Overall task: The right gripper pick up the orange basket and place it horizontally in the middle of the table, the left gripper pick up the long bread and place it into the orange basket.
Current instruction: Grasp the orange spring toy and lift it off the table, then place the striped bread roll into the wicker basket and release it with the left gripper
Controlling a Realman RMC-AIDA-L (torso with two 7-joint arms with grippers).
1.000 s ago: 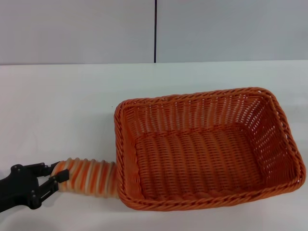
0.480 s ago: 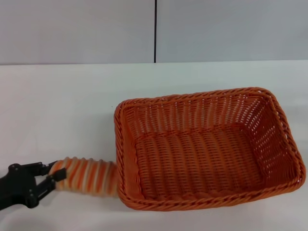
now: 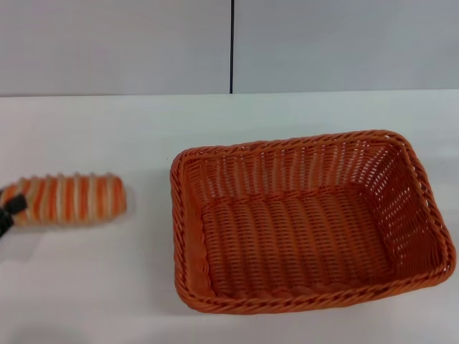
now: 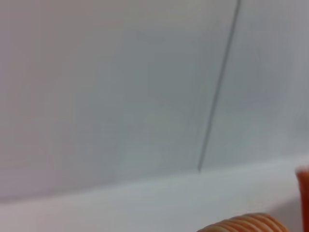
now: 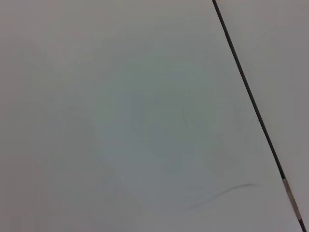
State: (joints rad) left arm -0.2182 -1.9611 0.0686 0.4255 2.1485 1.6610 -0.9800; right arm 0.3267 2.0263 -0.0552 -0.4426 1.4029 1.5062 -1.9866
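The orange basket (image 3: 308,229) sits lengthwise across the middle-right of the white table (image 3: 107,129), empty inside. Left of it, clear of the rim, the long bread (image 3: 68,199), cream with orange stripes, hangs level above the table. Only a black tip of my left gripper (image 3: 11,208) shows at the picture's left edge, shut on the bread's far-left end. The left wrist view catches the bread's ridged top (image 4: 246,224) and a sliver of the basket (image 4: 303,186). My right gripper is out of view.
A grey wall with a dark vertical seam (image 3: 232,46) stands behind the table. The right wrist view shows only that wall and the seam (image 5: 251,96).
The bread has risen from beside the basket's front-left corner and swung up and to the left with my left gripper. The gripper has mostly left the picture. The basket has not moved.
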